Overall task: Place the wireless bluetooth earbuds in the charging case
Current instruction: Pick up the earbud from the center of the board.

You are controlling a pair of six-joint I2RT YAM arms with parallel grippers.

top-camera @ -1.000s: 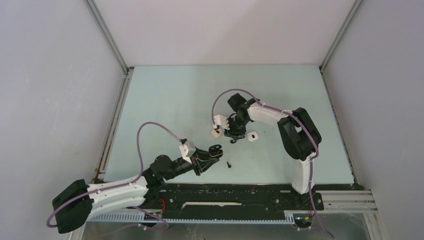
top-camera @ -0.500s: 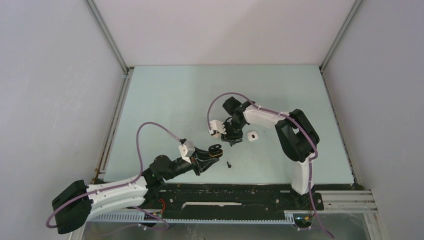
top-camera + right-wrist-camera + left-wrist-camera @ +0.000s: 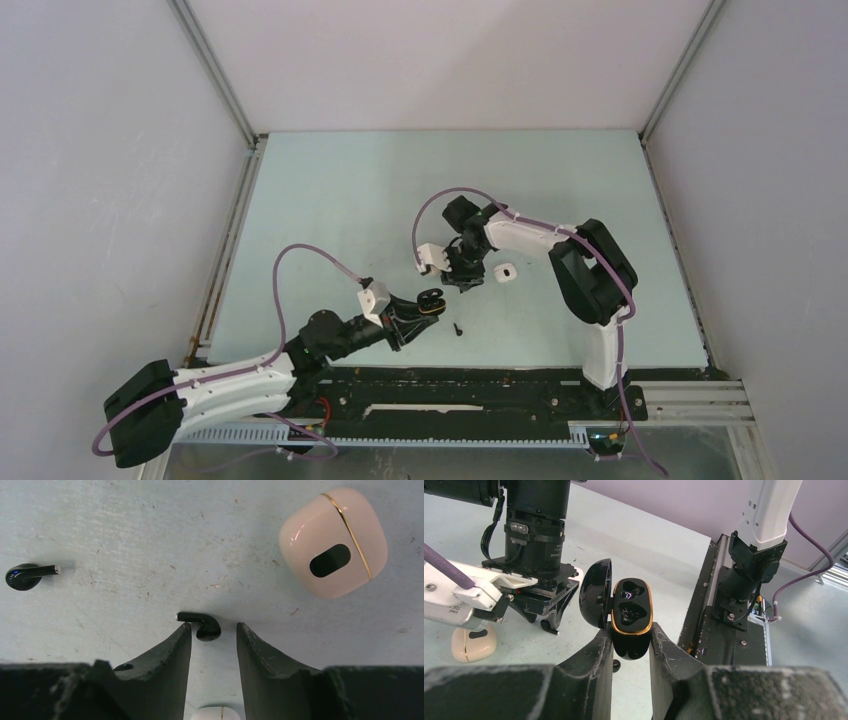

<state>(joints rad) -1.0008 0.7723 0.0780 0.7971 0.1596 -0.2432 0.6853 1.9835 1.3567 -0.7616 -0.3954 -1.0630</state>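
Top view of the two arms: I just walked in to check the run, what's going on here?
The left gripper holds a black charging case, lid open, its wells apparently empty. The right gripper is down at the table, jaws open either side of one black earbud, not yet gripping it. A second black earbud and a closed pale case lie nearby.

Blk case (image 3: 630,642) glossy plastic, gold rim; earbud (image 3: 206,628) glossy; table (image 3: 125,520) matt, scuffed.

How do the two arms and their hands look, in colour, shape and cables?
The left arm and right arm have white links, black joints and a purple cable each. The left hand and right hand each have two matte black, scuffed, tapering fingers.
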